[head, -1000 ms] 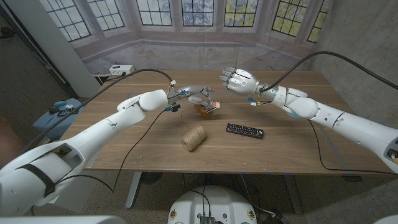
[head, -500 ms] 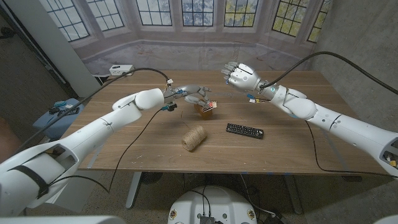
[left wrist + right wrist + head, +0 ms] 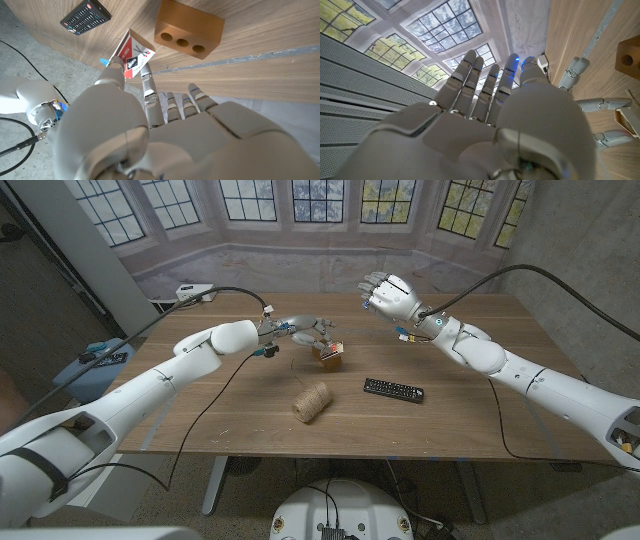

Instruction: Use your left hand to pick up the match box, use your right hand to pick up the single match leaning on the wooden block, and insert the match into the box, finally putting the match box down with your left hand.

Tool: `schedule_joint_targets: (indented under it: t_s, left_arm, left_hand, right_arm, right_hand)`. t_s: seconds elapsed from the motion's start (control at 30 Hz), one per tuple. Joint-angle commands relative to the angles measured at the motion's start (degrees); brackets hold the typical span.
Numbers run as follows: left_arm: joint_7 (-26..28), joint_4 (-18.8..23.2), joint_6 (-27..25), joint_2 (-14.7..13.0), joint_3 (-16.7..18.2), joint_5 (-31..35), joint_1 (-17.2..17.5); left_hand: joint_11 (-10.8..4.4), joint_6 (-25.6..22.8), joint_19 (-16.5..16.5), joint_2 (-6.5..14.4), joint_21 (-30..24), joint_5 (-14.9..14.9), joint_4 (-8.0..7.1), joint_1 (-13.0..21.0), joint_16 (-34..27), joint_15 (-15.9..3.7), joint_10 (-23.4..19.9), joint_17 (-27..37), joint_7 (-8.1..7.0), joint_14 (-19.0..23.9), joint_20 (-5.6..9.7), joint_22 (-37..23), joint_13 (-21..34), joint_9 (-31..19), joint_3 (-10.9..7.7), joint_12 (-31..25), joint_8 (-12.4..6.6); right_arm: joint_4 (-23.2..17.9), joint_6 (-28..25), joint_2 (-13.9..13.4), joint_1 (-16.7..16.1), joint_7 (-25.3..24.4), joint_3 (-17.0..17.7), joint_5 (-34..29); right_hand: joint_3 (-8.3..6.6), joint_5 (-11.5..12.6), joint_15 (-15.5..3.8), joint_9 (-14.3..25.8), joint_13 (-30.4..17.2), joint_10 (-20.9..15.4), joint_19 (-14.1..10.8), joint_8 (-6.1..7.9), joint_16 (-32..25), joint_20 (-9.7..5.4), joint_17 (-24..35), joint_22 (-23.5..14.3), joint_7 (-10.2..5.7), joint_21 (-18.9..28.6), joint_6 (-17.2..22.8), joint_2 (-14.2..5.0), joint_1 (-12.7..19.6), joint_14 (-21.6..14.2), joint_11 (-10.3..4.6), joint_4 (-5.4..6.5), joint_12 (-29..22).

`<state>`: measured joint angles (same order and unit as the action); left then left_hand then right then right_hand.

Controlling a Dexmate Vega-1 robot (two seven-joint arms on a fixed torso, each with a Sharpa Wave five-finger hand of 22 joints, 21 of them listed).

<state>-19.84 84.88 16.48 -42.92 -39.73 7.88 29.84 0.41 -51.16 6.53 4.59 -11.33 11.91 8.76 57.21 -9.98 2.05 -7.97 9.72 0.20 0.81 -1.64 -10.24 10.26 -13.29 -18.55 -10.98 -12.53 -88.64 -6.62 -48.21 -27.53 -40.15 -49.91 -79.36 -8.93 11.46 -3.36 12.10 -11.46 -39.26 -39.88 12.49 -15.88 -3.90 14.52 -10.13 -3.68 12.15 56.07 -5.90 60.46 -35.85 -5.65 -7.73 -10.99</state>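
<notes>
Twine: a roll of twine (image 3: 311,401) lay on the wooden bench (image 3: 230,420), nearest the robot.
Remote: a black remote (image 3: 393,390) lay flat to the right of the twine.
Block: a wooden block (image 3: 327,358) with round holes stood farther back, near the middle of the bench.
Match box: the match box (image 3: 335,347) was up in the air, just above the block.
Left hand: the left hand (image 3: 300,332) pinched the match box (image 3: 132,54) between its fingers (image 3: 114,69).
Right hand: the right hand (image 3: 388,296) was raised above the far side of the bench, well apart from the box, fingers (image 3: 470,75) straight, close side by side, holding nothing.
</notes>
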Motion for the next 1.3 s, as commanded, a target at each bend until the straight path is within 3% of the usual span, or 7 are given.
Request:
schedule_joint_targets:
  t_s: [0.03, 0.67, 1.3]
  left_arm:
    - [-0.1, 1.9, -0.6, -1.5, 1.0, 0.1, 0.9]
    - [-0.1, 6.4, -2.6, -4.9, 3.0, -0.4, 4.0]
    - [1.5, 13.0, -7.0, -9.3, 6.2, -0.7, 9.0]
  left_hand:
    - [-0.06, 0.2, -0.1, 0.1, -0.2, -0.1, 0.07, -0.2, -0.2, -0.04, 0.3, 0.1, -0.24, -0.3, 0.13, -0.2, 0.1, -0.1, 0.04, -0.2, -0.02]
    - [-0.09, 0.1, -0.2, 0.1, -0.2, -0.2, 0.09, -0.2, -0.2, -0.02, 0.4, 0.1, -0.16, -0.4, 0.11, -0.2, 0.1, -0.1, 0.04, -0.2, -0.06]
    - [-0.11, 0.2, -0.2, 0.1, -0.3, -0.2, 0.08, -0.3, -0.3, 0.05, 0.4, 0.1, -0.25, -0.4, 0.08, -0.2, 0.1, -0.1, 0.05, -0.2, -0.07]
  right_arm:
    - [-1.4, -1.5, 0.9, -1.7, 0.3, 1.6, 3.4]
    - [-4.0, -2.3, 3.8, -5.8, 1.8, 5.2, 14.1]
    - [-4.2, -1.9, 7.2, -7.3, 1.9, 7.7, 22.6]
  right_hand:
    - [0.12, 0.1, -8.14, 0.3, -0.1, -0.5, -0.5, 0.02, -0.3, -3.32, 0.1, -0.2, 0.14, 0.5, -0.2, 0.09, -0.6, -0.7, 0.01, 0.04, -0.4]
    - [0.2, 0.1, -8.43, 0.2, -0.1, -0.3, -0.5, -0.02, -0.2, -3.59, 0.1, -0.2, 0.01, 0.5, -0.4, 0.08, -0.9, -0.6, -0.14, 0.04, -0.3]
    - [0.42, 0.0, -8.26, 0.2, -0.2, -0.2, -0.4, -0.13, -0.5, -3.6, 0.5, -0.2, 0.48, 0.4, -0.9, 0.02, -1.0, -0.4, 0.08, -0.05, -0.3]
